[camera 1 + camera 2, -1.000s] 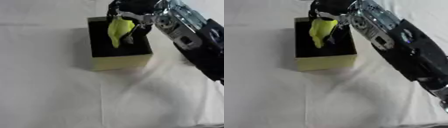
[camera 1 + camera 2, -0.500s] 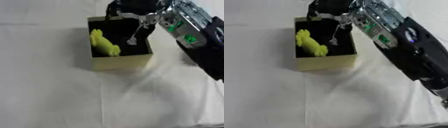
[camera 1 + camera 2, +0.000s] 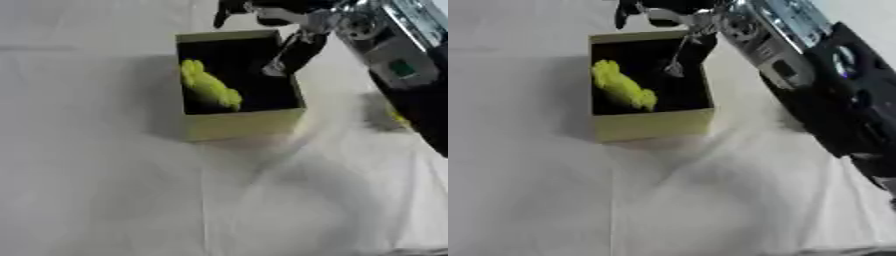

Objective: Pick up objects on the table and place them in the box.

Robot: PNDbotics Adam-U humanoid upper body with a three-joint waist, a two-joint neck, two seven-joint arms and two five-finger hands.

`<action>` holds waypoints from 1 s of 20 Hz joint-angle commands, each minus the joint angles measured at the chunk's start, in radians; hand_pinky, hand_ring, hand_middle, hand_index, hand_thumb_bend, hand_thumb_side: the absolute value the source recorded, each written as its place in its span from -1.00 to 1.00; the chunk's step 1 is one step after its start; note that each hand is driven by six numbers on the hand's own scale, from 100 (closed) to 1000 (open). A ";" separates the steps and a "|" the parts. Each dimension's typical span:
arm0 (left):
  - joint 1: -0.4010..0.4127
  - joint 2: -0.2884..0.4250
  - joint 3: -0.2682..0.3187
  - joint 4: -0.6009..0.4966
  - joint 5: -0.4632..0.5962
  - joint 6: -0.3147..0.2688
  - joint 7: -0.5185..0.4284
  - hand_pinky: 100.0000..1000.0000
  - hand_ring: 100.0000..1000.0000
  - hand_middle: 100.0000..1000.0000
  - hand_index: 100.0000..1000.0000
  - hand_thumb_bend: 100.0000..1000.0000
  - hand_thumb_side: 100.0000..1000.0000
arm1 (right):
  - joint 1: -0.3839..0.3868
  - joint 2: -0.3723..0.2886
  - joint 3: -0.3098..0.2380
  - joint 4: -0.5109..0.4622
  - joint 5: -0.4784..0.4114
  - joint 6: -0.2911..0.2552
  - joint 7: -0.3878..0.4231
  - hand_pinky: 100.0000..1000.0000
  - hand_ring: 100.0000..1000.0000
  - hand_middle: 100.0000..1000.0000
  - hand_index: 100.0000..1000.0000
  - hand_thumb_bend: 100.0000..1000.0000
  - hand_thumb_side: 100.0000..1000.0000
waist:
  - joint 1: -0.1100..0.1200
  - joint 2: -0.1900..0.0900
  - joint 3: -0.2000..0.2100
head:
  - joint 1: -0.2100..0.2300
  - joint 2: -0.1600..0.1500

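Observation:
A small yellow-green box [image 3: 242, 125] with a black inside stands on the white cloth at the upper middle. A yellow-green soft object [image 3: 210, 86] lies inside it against the left wall. My right hand [image 3: 271, 11] hangs over the box's far right corner with relaxed fingers and nothing in it; one finger [image 3: 282, 55] points down into the box. The black and silver forearm [image 3: 798, 60] runs off to the lower right. My left hand shows in neither view.
White cloth [image 3: 131, 190] with soft folds covers the table around the box. A small yellowish bit [image 3: 398, 117] peeks out beside the forearm at the right.
The yellow-green object left my right hand and now lies in the box. The hand has opened and risen toward the box's far edge.

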 commanded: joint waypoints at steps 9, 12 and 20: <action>0.001 0.036 0.012 -0.015 -0.011 0.000 0.005 0.00 -0.09 0.14 0.40 -0.84 0.42 | 0.208 -0.326 -0.198 -0.130 -0.072 0.057 -0.063 0.68 0.74 0.60 0.70 -0.27 -0.83 | 0.001 -0.031 -0.056 | 0.031 0.014; 0.002 0.040 0.013 -0.015 -0.015 0.000 0.007 0.00 -0.09 0.14 0.40 -0.84 0.42 | 0.288 -0.372 -0.233 -0.135 -0.079 0.069 -0.081 0.68 0.76 0.62 0.71 -0.24 -0.74 | 0.005 -0.034 -0.083 | 0.040 0.014; 0.003 0.044 0.012 -0.015 -0.017 0.000 0.007 0.00 -0.09 0.14 0.40 -0.84 0.42 | 0.345 -0.406 -0.246 -0.132 -0.083 0.063 -0.090 0.72 0.82 0.70 0.76 -0.08 -0.42 | 0.004 -0.036 -0.099 | 0.052 0.014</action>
